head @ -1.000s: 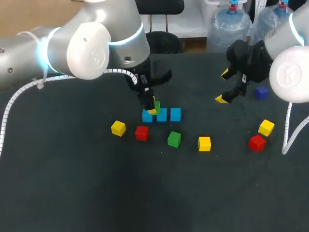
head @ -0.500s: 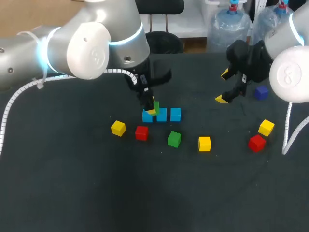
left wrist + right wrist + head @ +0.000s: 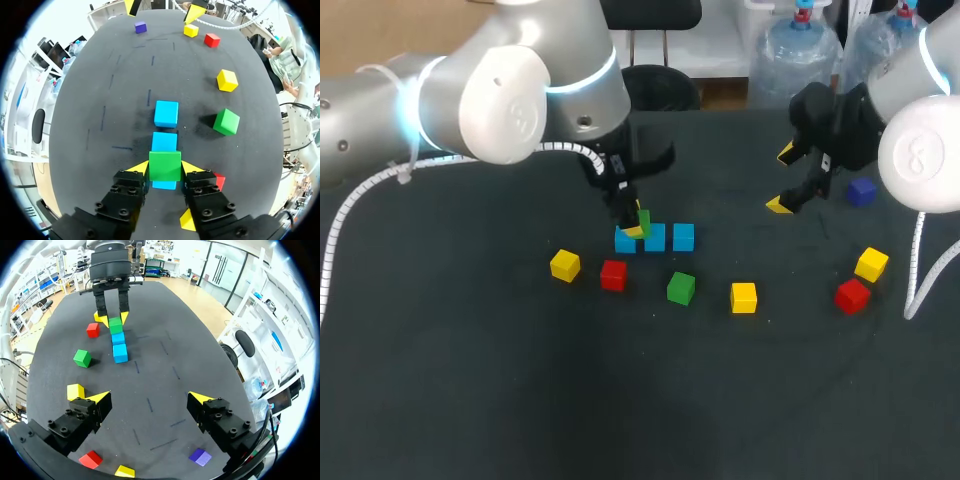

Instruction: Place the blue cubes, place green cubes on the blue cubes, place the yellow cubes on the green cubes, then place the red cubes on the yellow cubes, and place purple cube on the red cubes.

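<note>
The left pincer (image 3: 165,169) is clenched on a green cube (image 3: 165,165), its yellow tips pressing the two sides that face across the row of three blue cubes (image 3: 654,238) on the counter (image 3: 520,380); the cube hangs over the end of the row nearest the pincer, seemingly across the seam between the end blue cube and the middle one, and whether it touches them I cannot tell; from the head view it looks a little tilted; so the placing wants a level, straight descent, edges square with the row, a release only once the base sits flat, then a straight lift so neither tip drags it; the right pincer (image 3: 150,397) is released and empty, well apart; a second green cube (image 3: 681,288) waits near the row
</note>
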Robot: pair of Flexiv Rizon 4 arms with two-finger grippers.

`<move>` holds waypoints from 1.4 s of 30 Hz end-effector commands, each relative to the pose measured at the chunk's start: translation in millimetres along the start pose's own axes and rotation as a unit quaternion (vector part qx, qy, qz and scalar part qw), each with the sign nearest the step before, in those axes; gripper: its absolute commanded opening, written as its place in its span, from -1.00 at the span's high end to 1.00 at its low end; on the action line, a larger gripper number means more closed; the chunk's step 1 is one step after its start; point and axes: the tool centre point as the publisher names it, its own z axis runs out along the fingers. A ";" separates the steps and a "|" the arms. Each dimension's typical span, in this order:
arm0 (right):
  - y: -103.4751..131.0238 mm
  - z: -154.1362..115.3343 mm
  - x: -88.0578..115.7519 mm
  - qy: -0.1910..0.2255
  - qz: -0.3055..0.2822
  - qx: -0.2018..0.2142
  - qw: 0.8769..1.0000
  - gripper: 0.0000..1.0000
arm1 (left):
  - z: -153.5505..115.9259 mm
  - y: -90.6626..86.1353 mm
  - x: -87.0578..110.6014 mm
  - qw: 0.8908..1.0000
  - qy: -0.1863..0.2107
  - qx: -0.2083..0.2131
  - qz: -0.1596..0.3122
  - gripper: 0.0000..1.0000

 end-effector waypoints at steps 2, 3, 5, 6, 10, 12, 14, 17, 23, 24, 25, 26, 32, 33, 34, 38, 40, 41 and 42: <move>-1.0 0.6 0.3 -0.001 0.000 -0.001 1.000 -1.00 | 0.1 2.9 -0.2 1.000 0.002 0.003 0.000 1.00; -1.0 0.6 0.3 -0.001 0.000 -0.001 1.000 -1.00 | 0.2 2.9 -0.1 1.000 0.003 0.003 0.000 1.00; -1.0 0.6 0.3 -0.001 0.000 -0.001 1.000 -1.00 | 0.2 2.8 0.1 1.000 0.002 0.003 0.000 1.00; -1.0 0.6 0.3 -0.001 0.000 -0.001 1.000 -1.00 | 0.1 2.8 0.1 1.000 0.002 0.003 0.000 1.00; -1.0 0.6 0.3 -0.001 0.000 -0.001 1.000 -1.00 | -0.2 2.6 0.3 1.000 0.002 0.002 0.000 0.94; -1.0 0.6 0.3 -0.001 0.000 -0.001 1.000 -1.00 | -0.4 2.5 0.4 1.000 0.002 0.002 0.000 0.93; -1.0 0.6 0.3 -0.001 0.000 -0.001 1.000 -1.00 | -0.6 2.5 0.4 1.000 0.002 0.001 -0.001 0.87; -1.0 0.6 0.3 -0.001 0.000 -0.001 1.000 -1.00 | -0.7 2.5 0.4 1.000 0.002 0.002 -0.001 0.75; -1.0 0.6 0.3 -0.001 0.000 -0.001 1.000 -1.00 | -0.6 2.6 0.3 1.000 0.001 0.002 -0.001 0.55; -1.0 0.6 0.3 -0.001 0.000 -0.001 1.000 -1.00 | -0.6 2.6 0.2 1.000 0.001 0.003 0.000 0.54; -1.0 0.6 0.3 -0.001 0.000 -0.001 1.000 -1.00 | -0.6 2.6 0.2 1.000 0.002 0.003 0.000 0.51; -1.0 0.6 0.3 -0.001 0.000 -0.001 1.000 -1.00 | -0.6 2.6 0.2 1.000 0.002 0.003 0.000 0.50; -1.0 0.6 0.3 -0.001 0.000 -0.001 1.000 -1.00 | -0.7 2.7 0.6 1.000 0.001 0.003 -0.001 0.38; -1.0 0.6 0.3 -0.001 0.000 -0.001 1.000 -1.00 | -0.7 2.7 0.6 1.000 0.001 0.003 -0.001 0.38; -1.0 0.6 0.3 -0.001 0.000 -0.001 1.000 -1.00 | -0.8 2.7 0.7 1.000 0.001 0.003 -0.001 0.37; -1.0 0.6 0.3 -0.001 0.000 -0.001 1.000 -1.00 | -0.8 2.7 0.9 1.000 0.001 0.004 -0.001 0.31; -1.0 0.6 0.3 -0.001 0.000 -0.001 1.000 -1.00 | -0.8 2.7 1.0 1.000 0.001 0.004 -0.001 0.25; -1.0 0.6 0.3 -0.001 0.000 -0.001 1.000 -1.00 | -0.8 2.7 1.0 1.000 0.001 0.004 -0.001 0.22; -1.0 0.6 0.3 -0.001 0.000 -0.001 1.000 -1.00 | -0.8 2.7 1.0 1.000 0.001 0.004 -0.001 0.21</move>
